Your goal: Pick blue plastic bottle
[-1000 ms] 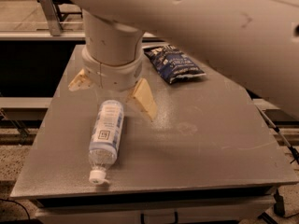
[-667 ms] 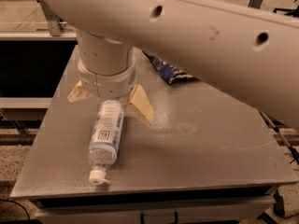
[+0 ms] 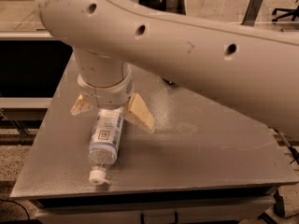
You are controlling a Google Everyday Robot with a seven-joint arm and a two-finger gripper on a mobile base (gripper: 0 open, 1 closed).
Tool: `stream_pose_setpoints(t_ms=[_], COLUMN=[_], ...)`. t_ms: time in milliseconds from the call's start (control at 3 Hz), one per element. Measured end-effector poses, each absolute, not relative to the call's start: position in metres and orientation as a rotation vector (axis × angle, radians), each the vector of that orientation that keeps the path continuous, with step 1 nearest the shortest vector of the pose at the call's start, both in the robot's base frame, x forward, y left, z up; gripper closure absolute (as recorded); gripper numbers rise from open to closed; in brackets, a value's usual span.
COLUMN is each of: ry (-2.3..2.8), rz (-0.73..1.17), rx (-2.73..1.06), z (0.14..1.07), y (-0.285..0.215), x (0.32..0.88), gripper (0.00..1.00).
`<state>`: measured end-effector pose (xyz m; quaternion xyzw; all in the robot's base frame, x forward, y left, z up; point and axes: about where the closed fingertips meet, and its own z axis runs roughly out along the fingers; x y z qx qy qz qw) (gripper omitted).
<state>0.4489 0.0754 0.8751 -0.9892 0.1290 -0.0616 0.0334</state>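
Where the blue plastic bottle (image 3: 106, 136) lies, spread jaws straddle it.

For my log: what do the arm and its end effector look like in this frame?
The arm is a thick off-white shell with small dark round holes. Its cylindrical wrist ends in the end effector, over the blue plastic bottle, with two tan wedge-shaped fingers. No cables show.

You're seeing warm, dim amber light from overhead. The gripper (image 3: 111, 117) hangs spread over the blue plastic bottle's (image 3: 106, 139) far end, casting soft shadow beneath itself. To its right, the table (image 3: 210, 148) carries a pale sheen.
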Motion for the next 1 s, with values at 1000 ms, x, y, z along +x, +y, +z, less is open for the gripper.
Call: stream_pose_setpoints(t_ms=[1000], ry=[0.383], rz=[-0.180], rx=[-3.106], z=[0.851], y=[0.080], x=[0.447], gripper=[0.18])
